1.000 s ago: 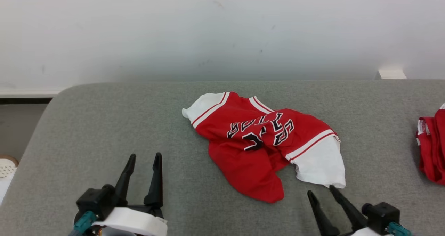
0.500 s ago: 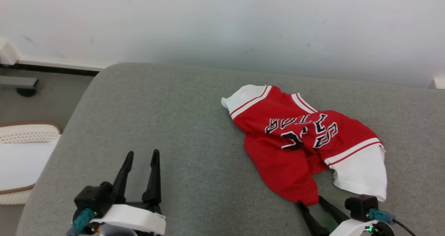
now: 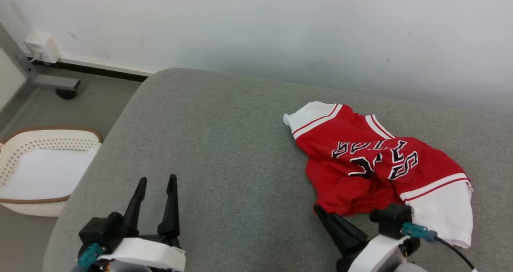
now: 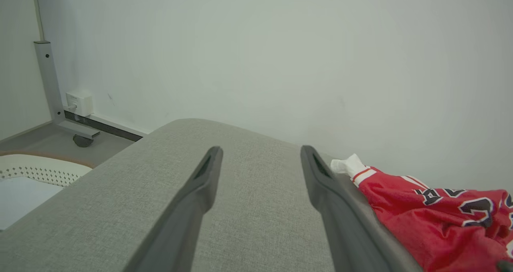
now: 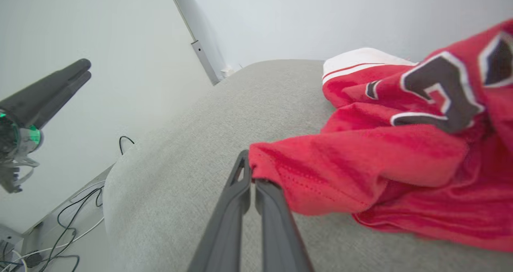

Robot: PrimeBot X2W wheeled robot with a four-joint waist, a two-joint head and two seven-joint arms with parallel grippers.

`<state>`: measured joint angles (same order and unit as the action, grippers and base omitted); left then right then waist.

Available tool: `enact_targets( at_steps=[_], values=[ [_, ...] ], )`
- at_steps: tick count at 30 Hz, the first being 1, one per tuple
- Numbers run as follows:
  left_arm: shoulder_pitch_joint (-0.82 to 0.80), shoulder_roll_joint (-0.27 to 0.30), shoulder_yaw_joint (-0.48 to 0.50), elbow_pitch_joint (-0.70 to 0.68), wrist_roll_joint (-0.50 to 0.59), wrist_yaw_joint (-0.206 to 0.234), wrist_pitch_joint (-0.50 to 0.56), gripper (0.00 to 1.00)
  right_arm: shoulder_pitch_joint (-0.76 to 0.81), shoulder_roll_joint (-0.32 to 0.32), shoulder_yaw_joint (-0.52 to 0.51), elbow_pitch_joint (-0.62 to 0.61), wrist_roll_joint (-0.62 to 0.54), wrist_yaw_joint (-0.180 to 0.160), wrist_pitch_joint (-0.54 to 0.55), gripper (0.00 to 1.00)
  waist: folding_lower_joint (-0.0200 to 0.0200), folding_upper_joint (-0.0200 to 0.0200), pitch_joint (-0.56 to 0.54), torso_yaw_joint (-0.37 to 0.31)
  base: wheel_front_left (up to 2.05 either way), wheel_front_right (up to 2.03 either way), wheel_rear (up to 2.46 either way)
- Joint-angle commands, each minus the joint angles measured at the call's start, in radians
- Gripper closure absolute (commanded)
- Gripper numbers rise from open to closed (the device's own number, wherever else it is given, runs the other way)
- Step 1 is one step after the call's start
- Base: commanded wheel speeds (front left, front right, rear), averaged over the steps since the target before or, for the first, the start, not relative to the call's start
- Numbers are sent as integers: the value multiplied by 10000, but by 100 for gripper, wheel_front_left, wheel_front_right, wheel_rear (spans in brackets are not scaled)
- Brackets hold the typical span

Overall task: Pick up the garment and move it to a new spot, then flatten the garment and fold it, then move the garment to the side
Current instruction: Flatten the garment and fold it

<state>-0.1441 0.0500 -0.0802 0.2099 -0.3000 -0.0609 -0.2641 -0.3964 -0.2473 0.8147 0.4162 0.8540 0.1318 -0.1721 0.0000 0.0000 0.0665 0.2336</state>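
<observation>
The garment (image 3: 360, 172) is a crumpled red jersey with white sleeves and dark lettering, lying on the right half of the grey cushion (image 3: 224, 144). My right gripper (image 3: 318, 208) is at its near red hem. In the right wrist view the right gripper (image 5: 249, 168) is shut, with the hem corner of the garment (image 5: 380, 156) pinched at the fingertips. My left gripper (image 3: 156, 180) hovers open over bare cushion at the lower left, well apart from the jersey. The left wrist view shows the left gripper (image 4: 260, 152) spread wide, with the garment (image 4: 433, 216) to the right.
A white perforated basket (image 3: 40, 144) sits on the floor left of the cushion. A wall socket box (image 3: 40, 45) and a grey frame leg are at the far left. Cables (image 5: 72, 232) lie on the floor. A pale wall runs behind the cushion.
The head camera has turned left, so the scene slid right. My right gripper reached the jersey's near red hem and closed on it. The left gripper stayed open.
</observation>
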Motion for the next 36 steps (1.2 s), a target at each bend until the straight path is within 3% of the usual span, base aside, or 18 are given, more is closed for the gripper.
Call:
enact_targets(
  at_steps=[1,7,16,17,18,19,26,30,36],
  values=[
    [56,31,53,-30,138,48,1,0,-281,3,173,-107,53,-24,68,100,0,0,-16,178,0,0,0],
    [-77,26,2,-59,-117,106,1,0,-1768,293,1511,-83,547,-24,490,100,0,0,64,1034,0,0,0],
    [-227,21,-240,-153,-487,389,1,0,-3253,1222,3262,1582,2132,-24,433,100,0,0,253,2119,0,0,0],
    [-234,21,-252,-134,-498,399,1,0,-3323,1290,3469,1789,2309,-24,467,65,0,0,244,2144,0,0,0],
    [-233,21,-257,-122,-503,398,1,0,-3390,1346,3651,1945,2476,-24,484,11,0,0,235,2148,0,0,0],
    [-224,22,-270,-101,-510,416,1,0,-3431,1410,3805,2067,2645,-24,479,0,0,0,222,2120,0,0,0],
    [-143,23,-336,-55,-375,421,1,0,-3684,1225,4413,1958,3436,-24,596,0,0,0,32,1289,0,0,0],
    [-21,24,-219,-52,-214,392,1,0,-3811,532,4511,1439,3613,-24,567,0,0,0,-154,522,0,0,0],
    [157,24,-121,-77,-121,337,1,0,-3610,-857,4081,774,3483,-24,-453,0,0,0,-423,-669,0,0,0]
  ],
)
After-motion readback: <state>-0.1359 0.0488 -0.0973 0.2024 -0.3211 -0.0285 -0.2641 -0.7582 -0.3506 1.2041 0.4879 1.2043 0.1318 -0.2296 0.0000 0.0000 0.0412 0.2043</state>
